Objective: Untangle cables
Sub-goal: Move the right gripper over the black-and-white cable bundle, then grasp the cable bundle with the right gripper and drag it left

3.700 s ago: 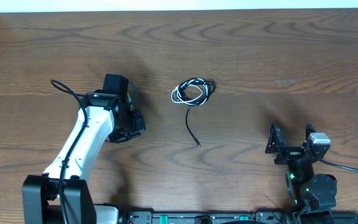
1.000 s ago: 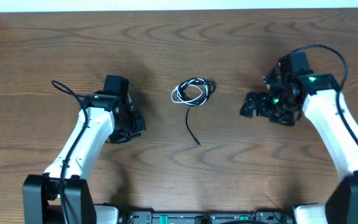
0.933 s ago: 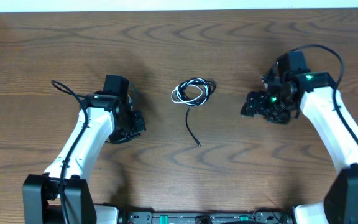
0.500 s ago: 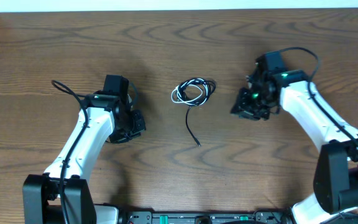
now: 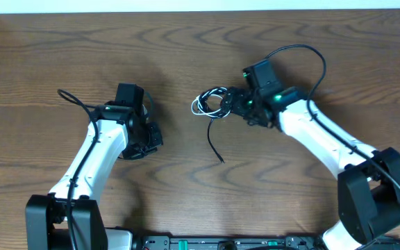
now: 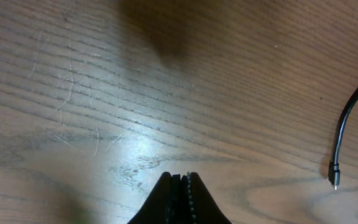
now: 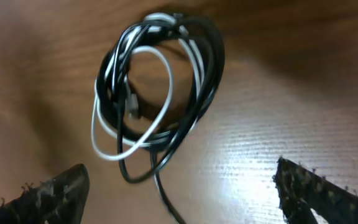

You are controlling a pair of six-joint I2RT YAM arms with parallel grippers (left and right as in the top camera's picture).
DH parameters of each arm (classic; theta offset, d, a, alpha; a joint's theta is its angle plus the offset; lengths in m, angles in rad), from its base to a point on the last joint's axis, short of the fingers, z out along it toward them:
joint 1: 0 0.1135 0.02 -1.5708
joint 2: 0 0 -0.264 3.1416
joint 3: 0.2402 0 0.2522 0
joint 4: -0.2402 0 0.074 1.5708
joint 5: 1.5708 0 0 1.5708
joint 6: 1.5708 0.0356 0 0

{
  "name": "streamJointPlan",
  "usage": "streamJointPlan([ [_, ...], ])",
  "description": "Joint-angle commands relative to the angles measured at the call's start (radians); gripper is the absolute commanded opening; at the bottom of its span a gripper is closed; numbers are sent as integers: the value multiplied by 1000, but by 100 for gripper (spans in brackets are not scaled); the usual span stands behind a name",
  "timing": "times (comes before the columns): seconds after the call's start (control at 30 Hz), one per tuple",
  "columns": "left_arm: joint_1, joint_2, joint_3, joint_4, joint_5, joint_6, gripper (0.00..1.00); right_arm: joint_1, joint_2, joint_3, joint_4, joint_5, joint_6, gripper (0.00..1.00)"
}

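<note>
The cables (image 5: 212, 102) lie in a small tangled coil of black cords and one white cord at the table's middle. One black tail (image 5: 214, 142) runs toward the front and ends in a plug. In the right wrist view the coil (image 7: 157, 93) fills the centre. My right gripper (image 5: 236, 104) is open wide, right at the coil's right edge; its fingertips (image 7: 179, 190) are over the coil's right part. My left gripper (image 5: 151, 139) is shut and empty, left of the coil. The left wrist view shows its shut jaws (image 6: 180, 180) over bare wood, with the tail's plug end (image 6: 344, 134) at the right.
The wooden table (image 5: 200, 42) stretches bare to the back edge. The thick black wires of the robot arms loop above each wrist, one at the left (image 5: 71, 98) and one at the right (image 5: 304, 52).
My right arm has swung from the front right up and across to the left, ending at the coil's right side with jaws open. The left arm and the cables have not moved.
</note>
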Motion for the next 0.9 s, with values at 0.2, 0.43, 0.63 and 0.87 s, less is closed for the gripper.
streamJointPlan([
  [0.2,-2,2,-6,5,-13,-2,8,107,87,12,88,287,156,88],
  [0.43,-2,2,-6,5,-13,-2,8,113,182,12,136,248,155,9],
  [0.63,-2,2,-6,9,-13,-2,8,114,173,12,131,64,31,1],
  [0.87,-2,2,-6,13,-14,18,8,145,173,12,-18,-92,-135,1],
])
